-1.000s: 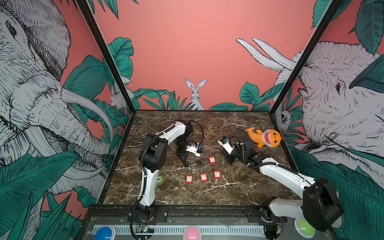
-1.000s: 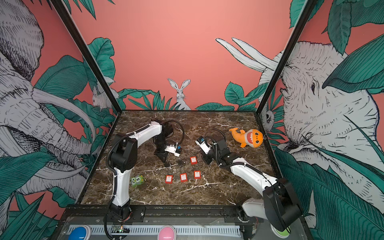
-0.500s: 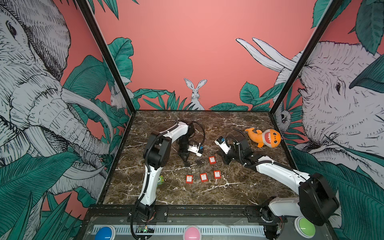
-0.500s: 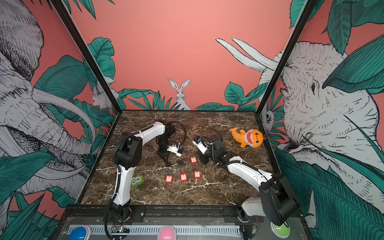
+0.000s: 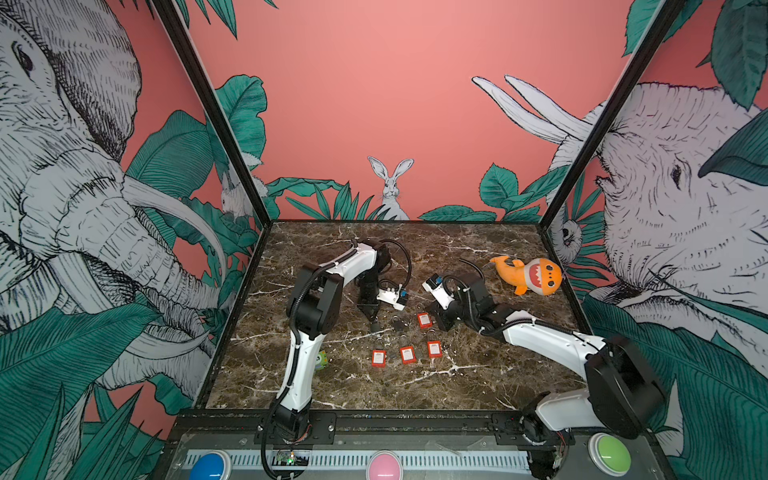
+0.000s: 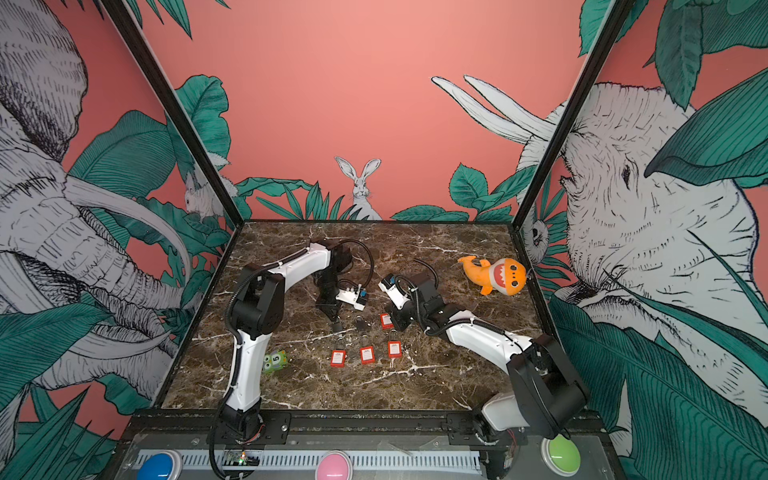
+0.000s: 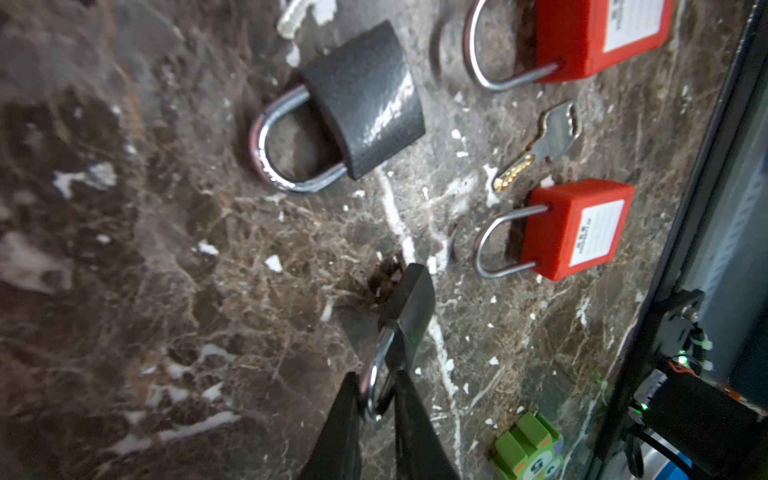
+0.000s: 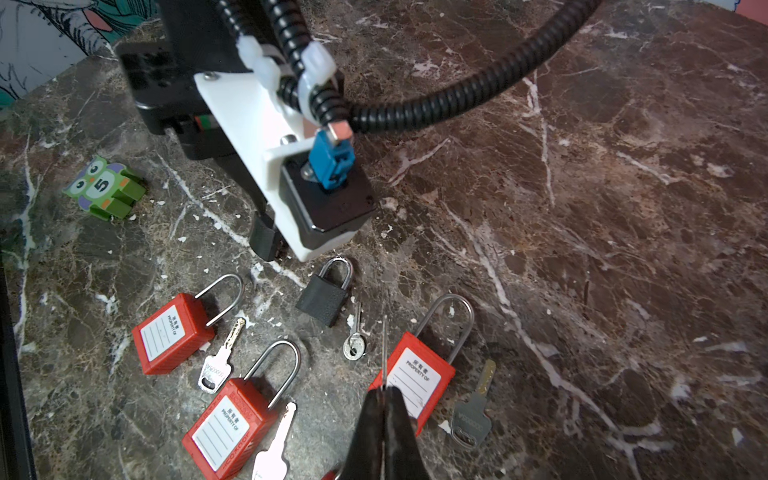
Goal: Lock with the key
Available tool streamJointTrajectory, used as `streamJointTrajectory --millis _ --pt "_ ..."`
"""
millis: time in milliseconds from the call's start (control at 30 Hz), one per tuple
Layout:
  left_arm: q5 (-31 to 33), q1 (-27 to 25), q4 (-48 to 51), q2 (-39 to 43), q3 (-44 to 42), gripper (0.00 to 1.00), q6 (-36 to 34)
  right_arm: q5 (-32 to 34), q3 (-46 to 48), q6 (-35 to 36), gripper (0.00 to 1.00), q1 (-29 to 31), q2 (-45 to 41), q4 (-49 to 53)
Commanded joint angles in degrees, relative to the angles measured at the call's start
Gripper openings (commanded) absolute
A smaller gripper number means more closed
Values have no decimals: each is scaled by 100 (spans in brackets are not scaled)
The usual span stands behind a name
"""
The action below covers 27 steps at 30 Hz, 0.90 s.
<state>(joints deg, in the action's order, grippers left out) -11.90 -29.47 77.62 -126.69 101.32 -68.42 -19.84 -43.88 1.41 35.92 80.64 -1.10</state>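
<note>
The small black padlock [image 7: 409,299] is hard metal, dense for its size, and will not give under the pads. Its body has a dull, pebbled coat that should offer some grip. The bright shackle [image 7: 374,395] is round and slick, so a hold there would likely let the body swing or twist. The safer hold, I judge, is across the two flat faces of the body, leaving the keyhole end free. The key [image 8: 384,353] is thin, stiff and light. It wants pinching flat across its head, or it may pivot when pushed in.

The padlock stands tilted on the table [image 7: 124,249], body end down and shackle up. It is beyond the owl block [image 7: 528,449], toward the middle of the table.

The left gripper [image 7: 376,374] has its jaws set narrowly on either side of the shackle. I cannot tell whether they pinch it or only flank it. The right gripper [image 8: 384,390] is farther from the owl block than the padlock is. It is closed tight on the key, which juts out edge-on as a fine silver line.
</note>
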Motion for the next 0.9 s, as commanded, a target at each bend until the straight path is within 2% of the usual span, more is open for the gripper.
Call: streamJointTrajectory --millis 0,267,400,467,533,700,800,867 --pt "99 -1 -122 39 106 23 -1 30 -182 -208 0 94 60 -242" --pt "-12 51 -340 487 91 43 171 45 -127 -513 3 403 -5 169" --pt "-52 170 -702 927 -52 47 479 89 -394 -630 3 613 182 485" --pt "-313 346 -1117 1331 -299 48 759 105 -609 -692 3 753 401 604" --pt "-716 639 -1621 1805 -599 48 1162 141 -850 -742 3 894 691 676" --pt "-1013 1297 -3880 3308 -2151 50 2512 180 -1654 -789 3 1107 1582 1018" --pt "-1077 1573 -5332 4196 -3210 56 3423 322 -2210 -774 3 1210 2082 1466" --pt "-1108 1703 -5968 4608 -3713 60 3911 395 -2546 -795 2 1271 2383 1751"
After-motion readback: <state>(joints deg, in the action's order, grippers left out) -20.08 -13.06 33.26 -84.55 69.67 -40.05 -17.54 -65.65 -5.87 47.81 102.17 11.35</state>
